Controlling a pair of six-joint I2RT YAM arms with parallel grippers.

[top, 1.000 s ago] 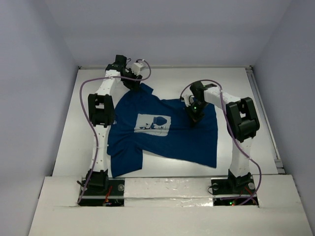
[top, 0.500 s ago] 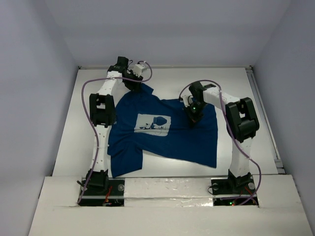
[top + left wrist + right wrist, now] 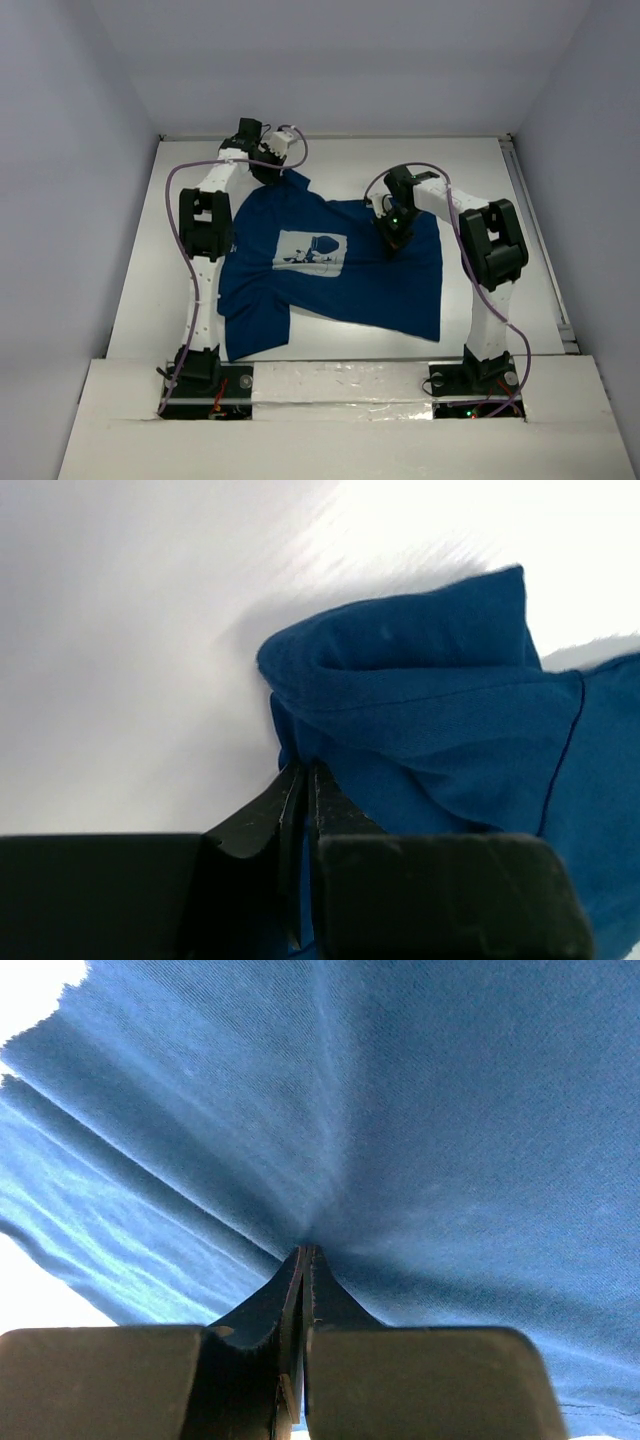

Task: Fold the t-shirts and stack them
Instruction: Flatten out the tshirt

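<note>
We pinch the navy t-shirt (image 3: 340, 285), the left gripper (image 3: 303, 780) closed on its far sleeve (image 3: 400, 670), the right gripper (image 3: 303, 1255) closed on its right side, probably to fold it.

We see a white table (image 3: 480, 170) boxed in by a plain pale back wall (image 3: 340, 60) and greyish side walls (image 3: 60, 200); a rail (image 3: 537, 240) lines its right edge; a white ledge (image 3: 340, 440) fronts it; light is even, glaring off the tabletop.
</note>
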